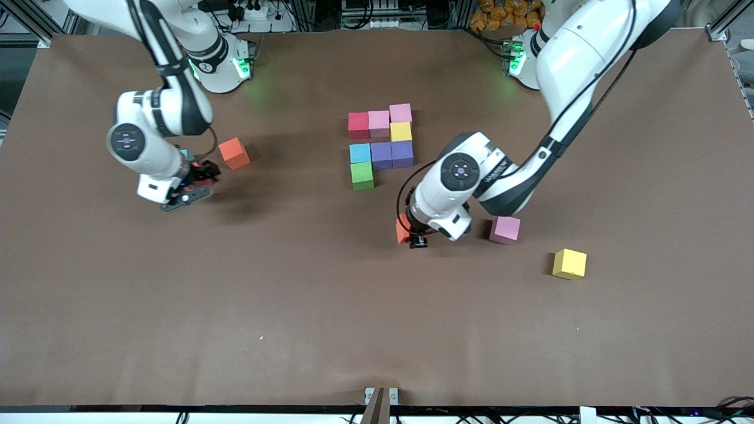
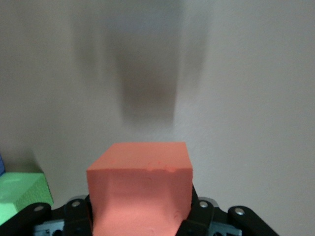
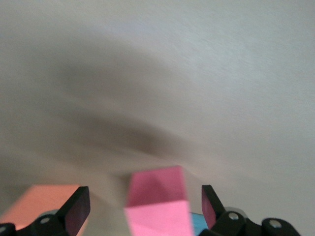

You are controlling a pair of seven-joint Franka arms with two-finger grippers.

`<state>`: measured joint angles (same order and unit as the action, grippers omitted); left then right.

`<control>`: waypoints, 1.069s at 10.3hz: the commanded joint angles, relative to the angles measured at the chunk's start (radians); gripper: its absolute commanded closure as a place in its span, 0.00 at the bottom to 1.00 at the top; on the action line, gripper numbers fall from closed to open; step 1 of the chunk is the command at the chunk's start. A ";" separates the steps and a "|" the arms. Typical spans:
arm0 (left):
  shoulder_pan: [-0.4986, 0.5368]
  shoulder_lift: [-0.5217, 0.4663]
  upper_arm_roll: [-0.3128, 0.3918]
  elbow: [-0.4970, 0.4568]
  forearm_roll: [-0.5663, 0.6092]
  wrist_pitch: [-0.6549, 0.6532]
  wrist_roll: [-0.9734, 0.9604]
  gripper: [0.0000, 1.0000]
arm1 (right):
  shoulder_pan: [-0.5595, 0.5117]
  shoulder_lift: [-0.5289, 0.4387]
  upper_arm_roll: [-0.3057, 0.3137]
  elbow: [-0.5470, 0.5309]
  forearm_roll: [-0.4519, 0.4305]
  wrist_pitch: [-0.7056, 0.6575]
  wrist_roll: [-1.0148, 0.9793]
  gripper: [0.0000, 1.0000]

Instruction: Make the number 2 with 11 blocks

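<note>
Front view: left gripper [image 1: 412, 240] has its fingers pinching an orange matte foam cube [image 2: 140, 189], held between the fingertips [image 2: 201, 209] well above the brown table [image 1: 294, 294]. Right gripper [image 3: 145, 209] has its fingers [image 3: 76, 206] spread, with a pink foam cube [image 3: 160, 201] standing on the table below them, untouched. Partly built number 2 [image 1: 383, 144] of eight coloured cubes lies mid-table, apart from both sets of fingers.
</note>
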<state>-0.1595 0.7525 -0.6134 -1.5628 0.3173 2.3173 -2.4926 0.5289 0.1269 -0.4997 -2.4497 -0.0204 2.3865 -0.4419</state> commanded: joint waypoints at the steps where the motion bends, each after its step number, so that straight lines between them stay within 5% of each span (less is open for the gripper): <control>1: -0.026 0.004 0.015 0.017 0.017 0.005 -0.045 0.79 | -0.052 -0.026 0.006 -0.057 -0.015 0.035 -0.099 0.00; 4: -0.061 0.004 0.008 0.013 0.051 0.004 0.060 0.79 | -0.043 -0.023 0.007 -0.142 -0.015 0.166 -0.100 0.00; 7: -0.094 0.005 0.006 0.010 0.068 0.005 0.514 0.87 | -0.027 -0.021 0.009 -0.169 -0.015 0.186 -0.100 0.00; 11: -0.158 0.025 0.020 0.018 0.051 0.004 1.066 0.86 | -0.058 0.000 0.009 -0.169 -0.015 0.242 -0.222 0.00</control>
<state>-0.2881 0.7650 -0.6087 -1.5600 0.3696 2.3185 -1.5794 0.4943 0.1292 -0.4895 -2.5970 -0.0230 2.5886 -0.6094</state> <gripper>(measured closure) 0.383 0.000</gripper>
